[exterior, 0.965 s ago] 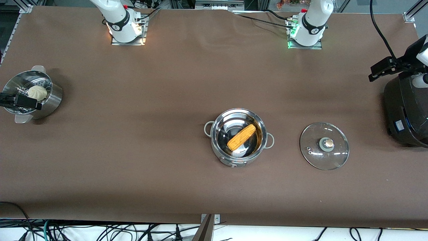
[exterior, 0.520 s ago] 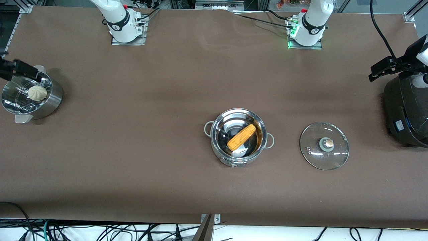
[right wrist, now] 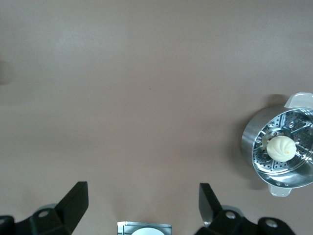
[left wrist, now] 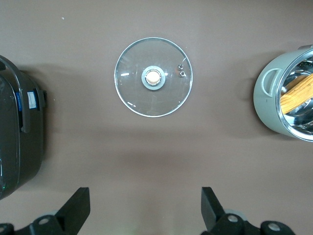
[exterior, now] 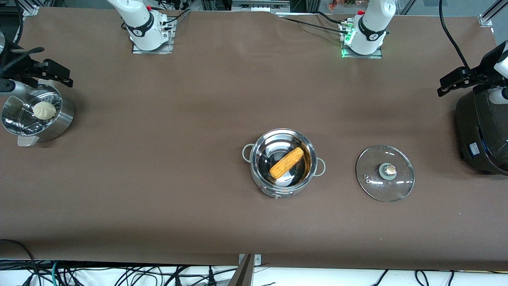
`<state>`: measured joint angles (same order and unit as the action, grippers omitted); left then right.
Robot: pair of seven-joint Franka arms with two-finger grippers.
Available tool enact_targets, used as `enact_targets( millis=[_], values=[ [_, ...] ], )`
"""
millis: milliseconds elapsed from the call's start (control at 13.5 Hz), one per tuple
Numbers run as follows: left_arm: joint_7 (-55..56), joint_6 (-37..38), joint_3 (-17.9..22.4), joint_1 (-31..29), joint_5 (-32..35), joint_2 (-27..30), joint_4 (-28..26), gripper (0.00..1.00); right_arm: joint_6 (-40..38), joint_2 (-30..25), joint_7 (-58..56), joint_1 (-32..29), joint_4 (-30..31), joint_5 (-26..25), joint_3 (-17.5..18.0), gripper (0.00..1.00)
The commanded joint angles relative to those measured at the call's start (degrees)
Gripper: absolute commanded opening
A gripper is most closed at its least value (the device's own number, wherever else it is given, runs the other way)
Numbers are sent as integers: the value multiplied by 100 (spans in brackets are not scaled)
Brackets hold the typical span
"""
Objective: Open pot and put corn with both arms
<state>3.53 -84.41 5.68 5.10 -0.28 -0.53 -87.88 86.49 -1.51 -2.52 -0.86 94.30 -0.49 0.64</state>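
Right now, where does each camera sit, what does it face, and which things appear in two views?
Front view: high across the table, facing both arm bases; the pot holds the corn.
Left wrist view: looks down on the lid; the left gripper shows open jaws.
Right wrist view: looks down on the steamer basket; the right gripper shows open jaws.
Shared: the lid appears in the front and left wrist views.

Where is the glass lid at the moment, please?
The lid lies flat on the table beside the pot, toward the left arm's end, before the black cooker.
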Motion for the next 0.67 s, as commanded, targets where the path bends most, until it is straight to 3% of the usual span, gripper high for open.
enact_targets(
  millis=[0,594],
  values=[
    [43,136,-66,-1,-86,-70,183,100,-36,142,-38,-19,-184,-100,7,100],
    [43,127,-84,-9,-77,-70,183,100,17,230,14,-28,-193,-100,-2,100]
  ],
)
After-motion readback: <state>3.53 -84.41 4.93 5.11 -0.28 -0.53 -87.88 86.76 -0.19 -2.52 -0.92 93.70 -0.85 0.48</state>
